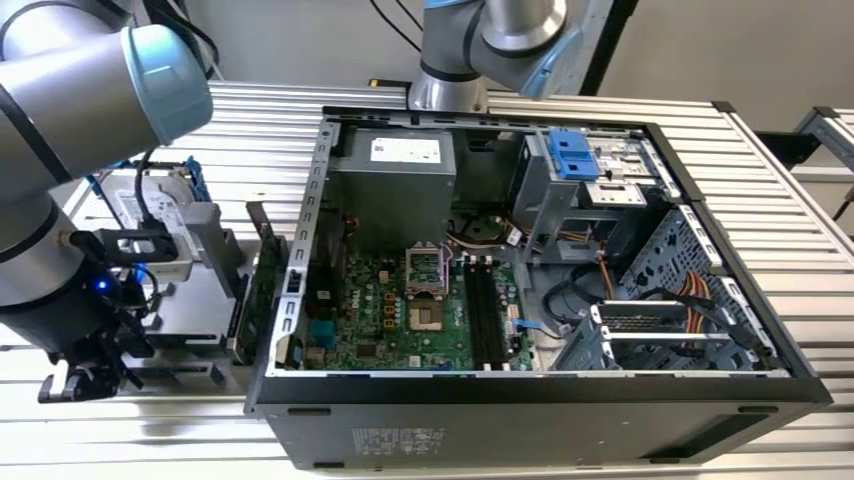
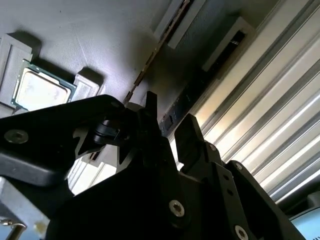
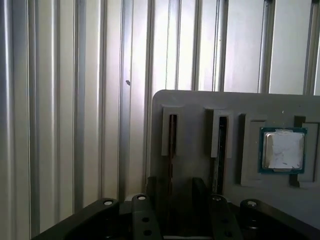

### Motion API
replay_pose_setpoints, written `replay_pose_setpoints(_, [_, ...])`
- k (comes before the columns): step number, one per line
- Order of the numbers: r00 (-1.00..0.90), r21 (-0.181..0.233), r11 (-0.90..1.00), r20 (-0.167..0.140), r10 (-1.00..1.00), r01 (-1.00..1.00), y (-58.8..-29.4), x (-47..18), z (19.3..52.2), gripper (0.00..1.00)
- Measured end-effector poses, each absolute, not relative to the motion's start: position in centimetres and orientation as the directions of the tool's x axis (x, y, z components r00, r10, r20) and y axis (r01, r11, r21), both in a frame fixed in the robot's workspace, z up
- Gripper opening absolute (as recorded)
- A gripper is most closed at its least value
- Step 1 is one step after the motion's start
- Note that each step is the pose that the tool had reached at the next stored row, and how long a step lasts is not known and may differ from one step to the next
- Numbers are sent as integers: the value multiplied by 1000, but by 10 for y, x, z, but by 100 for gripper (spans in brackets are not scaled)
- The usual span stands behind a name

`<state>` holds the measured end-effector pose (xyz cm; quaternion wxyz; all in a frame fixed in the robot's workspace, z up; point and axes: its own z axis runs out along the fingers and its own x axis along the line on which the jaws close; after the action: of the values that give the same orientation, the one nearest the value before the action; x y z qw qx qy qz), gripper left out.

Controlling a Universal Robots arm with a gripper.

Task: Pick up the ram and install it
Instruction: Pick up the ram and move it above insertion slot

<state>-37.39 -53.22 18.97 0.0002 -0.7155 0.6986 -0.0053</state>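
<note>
The ram [image 3: 171, 145] stands on edge as a thin strip in one slot of a grey holder [image 3: 195, 105], the slot farther from a square processor chip [image 3: 282, 150]. Its blue face does not show from here. In the second wrist view the ram [image 2: 152, 55] runs as a thin brownish edge towards the fingers. My gripper [image 3: 177, 182] is open, one black finger on each side of the ram's line, at the holder's near end. I cannot tell whether the fingers touch it. In the exterior view my gripper [image 1: 80, 385] hangs low at the left, beside the holder [image 1: 200, 300].
A darker board [image 3: 220, 145] fills the neighbouring slot. An open computer case [image 1: 534, 260] lies at the centre, with the motherboard [image 1: 400, 310] and its black memory slots [image 1: 483, 315] exposed. A dark card [image 1: 260, 270] stands upright beside the case. A second arm's base [image 1: 454, 60] stands behind the case.
</note>
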Motion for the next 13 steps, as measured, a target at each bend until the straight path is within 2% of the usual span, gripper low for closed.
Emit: replay_pose_setpoints(13, [25, 1, -25, 7, -1000, -1000, -533, -372, 196, 100])
